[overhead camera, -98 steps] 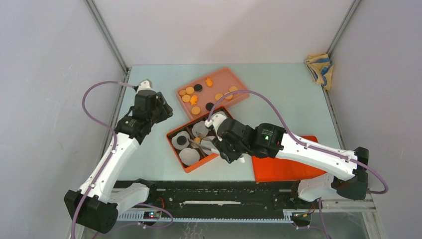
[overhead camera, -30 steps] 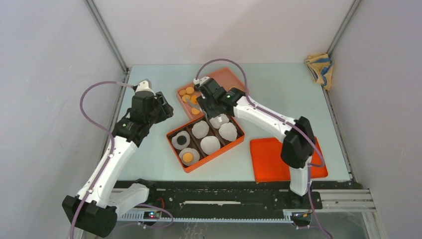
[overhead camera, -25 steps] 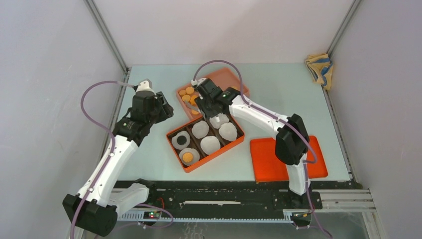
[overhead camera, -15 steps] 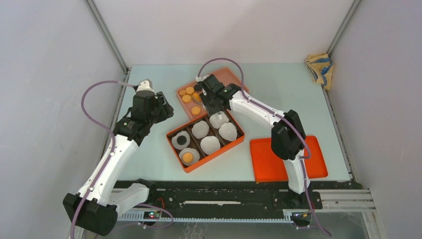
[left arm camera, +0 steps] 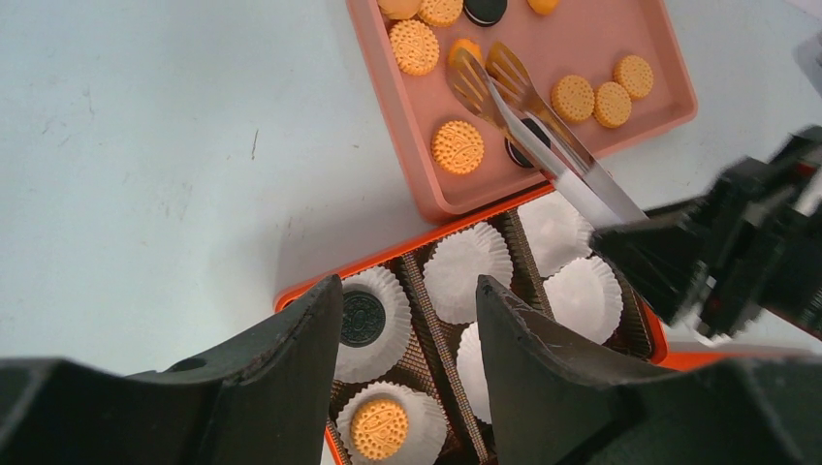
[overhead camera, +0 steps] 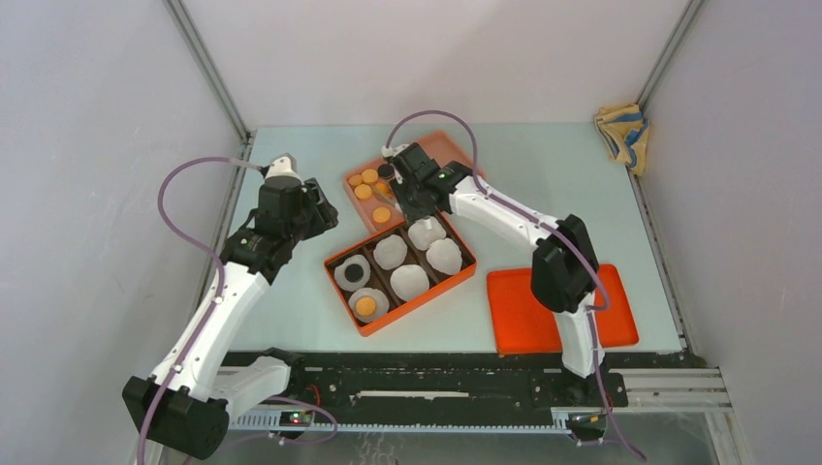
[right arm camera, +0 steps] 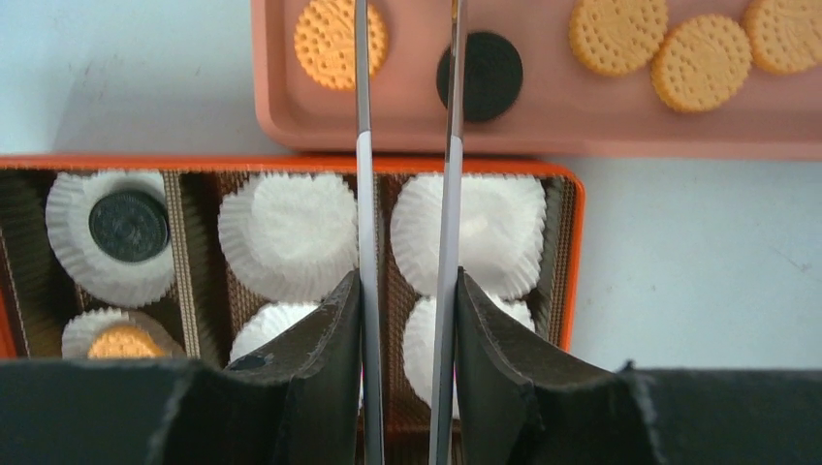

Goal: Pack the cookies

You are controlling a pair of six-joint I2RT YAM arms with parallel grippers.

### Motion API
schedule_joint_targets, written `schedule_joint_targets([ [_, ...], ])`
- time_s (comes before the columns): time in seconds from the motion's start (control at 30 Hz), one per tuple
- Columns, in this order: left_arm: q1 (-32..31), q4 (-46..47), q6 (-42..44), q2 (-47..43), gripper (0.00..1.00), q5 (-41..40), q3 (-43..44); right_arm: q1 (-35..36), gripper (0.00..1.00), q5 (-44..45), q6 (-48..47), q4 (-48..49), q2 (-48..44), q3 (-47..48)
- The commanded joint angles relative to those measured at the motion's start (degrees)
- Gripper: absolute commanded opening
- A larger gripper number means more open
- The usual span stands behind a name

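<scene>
Right now the R jaws are clamped on a pair of tongs (right arm camera: 364,213). One black finger (right arm camera: 320,387) presses each arm from outside, so the two arms run nearly parallel w/ a narrow gap btwn them. The tongs stick straight out ahead of the R jaws, over the orange box (right arm camera: 574,252) and on over the pink tray (right arm camera: 407,136). Their slotted tips (left arm camera: 472,79) sit low over the tray; can't tell whether anything is pinched there.

Loose cookies (right arm camera: 617,34) lie in the tray ahead of the R jaws. An orange one (right arm camera: 339,41) is just left of the tong arms, a black one (right arm camera: 479,76) right against the right-hand arm, and three more orange ones sit off to the right.

The L jaws stand wide open w/ nothing btwn them, hanging above the box's near-left end. Below them are two filled paper cups (left arm camera: 468,271). A black cookie (left arm camera: 363,318) sits in one and an orange cookie (left arm camera: 378,428) in the next cup, nearer the L jaws. The other four cups show only white paper.

A flat orange lid (overhead camera: 514,310) lies on the desk (overhead camera: 543,174), well behind the R jaws, by that arm's base.
</scene>
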Motion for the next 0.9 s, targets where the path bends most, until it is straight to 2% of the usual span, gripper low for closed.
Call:
schedule_joint_targets([
  [0.0,0.38,1.84,0.15,-1.27,0.58,-0.28,0.35,0.65,0.03,2.19,-0.11,2.15,-14.15,-5.29],
  [0.2,0.38,2.56,-1.0,-0.76,0.58,1.09,-0.17,3.54,0.01,1.3,1.19,1.92,-27.65,-15.38],
  [0.43,0.38,2.56,-1.39,-1.49,0.58,1.76,-0.36,11.51,0.01,4.22,2.78,-2.24,-35.54,-23.7],
  [0.53,0.38,2.6,-1.57,-1.7,0.58,2.11,-0.41,13.65,0.02,6.07,3.49,-2.66,-36.59,-26.16],
  [0.63,0.38,2.73,-1.74,-1.62,0.58,2.34,-0.45,12.86,0.03,6.03,3.31,-1.42,-35.79,-27.03],
  [0.87,0.38,2.69,-1.46,-1.7,0.58,1.83,-0.11,8.35,0.03,5.87,0.52,3.07,-27.22,-20.62],
])
